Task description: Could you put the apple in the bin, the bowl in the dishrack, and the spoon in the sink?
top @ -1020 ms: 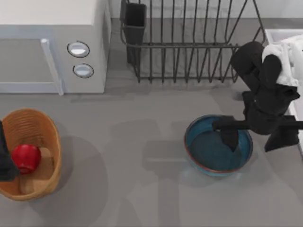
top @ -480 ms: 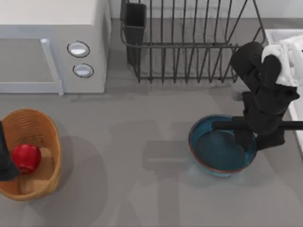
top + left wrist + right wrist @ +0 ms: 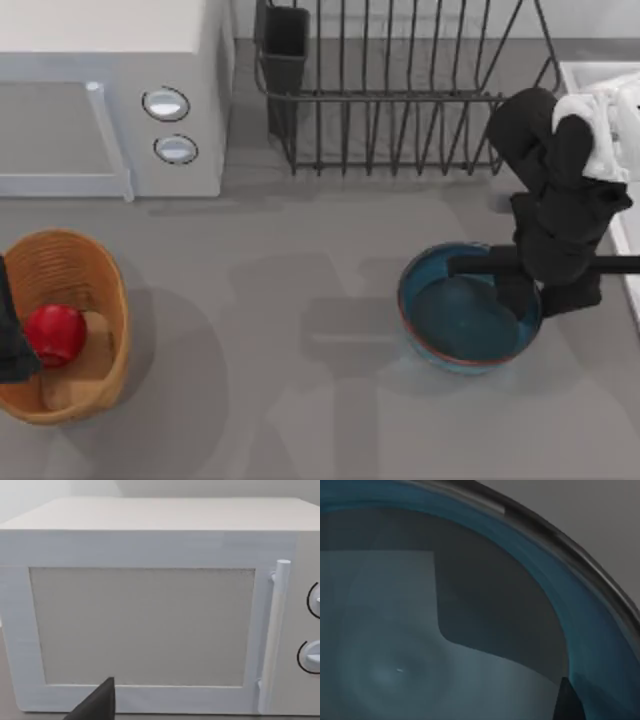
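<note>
The blue bowl (image 3: 460,312) sits on the table at centre right. My right gripper (image 3: 540,297) is at its right rim, one finger inside and one outside, shut on the rim. The right wrist view looks into the bowl (image 3: 445,630) from close up. The red apple (image 3: 55,333) lies inside the wicker bin (image 3: 75,265) at the left. My left gripper (image 3: 8,335) is parked at the table's left edge beside the bin. The dishrack (image 3: 400,95) stands at the back and the sink (image 3: 578,72) at the far right. The spoon is out of view.
A white microwave (image 3: 110,100) with two round knobs stands at the back left, and the left wrist view faces its door (image 3: 142,625). The black utensil cup (image 3: 285,45) is at the dishrack's left corner. Bare grey table lies between the bin and the bowl.
The right gripper's fingers closed from a wide spread onto the bowl's right rim, and the bowl slid slightly right. Nothing has moved in the last half second.
</note>
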Available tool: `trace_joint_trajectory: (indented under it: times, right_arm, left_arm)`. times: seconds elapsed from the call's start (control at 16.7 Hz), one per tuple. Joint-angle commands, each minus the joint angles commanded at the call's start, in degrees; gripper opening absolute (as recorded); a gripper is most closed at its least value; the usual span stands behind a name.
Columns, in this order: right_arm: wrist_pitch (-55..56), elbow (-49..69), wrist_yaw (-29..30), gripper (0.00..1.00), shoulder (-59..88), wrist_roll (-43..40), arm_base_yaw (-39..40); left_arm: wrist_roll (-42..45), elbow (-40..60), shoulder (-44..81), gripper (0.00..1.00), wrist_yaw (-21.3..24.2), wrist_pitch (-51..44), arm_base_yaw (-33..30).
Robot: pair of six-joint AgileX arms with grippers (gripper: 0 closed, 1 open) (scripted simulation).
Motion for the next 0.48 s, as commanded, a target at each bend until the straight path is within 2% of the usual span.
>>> trace_joint_trajectory:
  times: [0.18, 0.48]
  right_arm:
    - [-4.1, 3.4, 0.0, 0.00, -0.9, 0.1, 0.0]
    - [-17.9, 12.4, 0.0, 0.00, -4.5, -0.1, -0.1]
  left_arm:
    - [0.0, 0.0, 0.0, 1.00, 0.0, 0.0, 0.0]
    - [0.0, 0.0, 0.0, 1.00, 0.0, 0.0, 0.0]
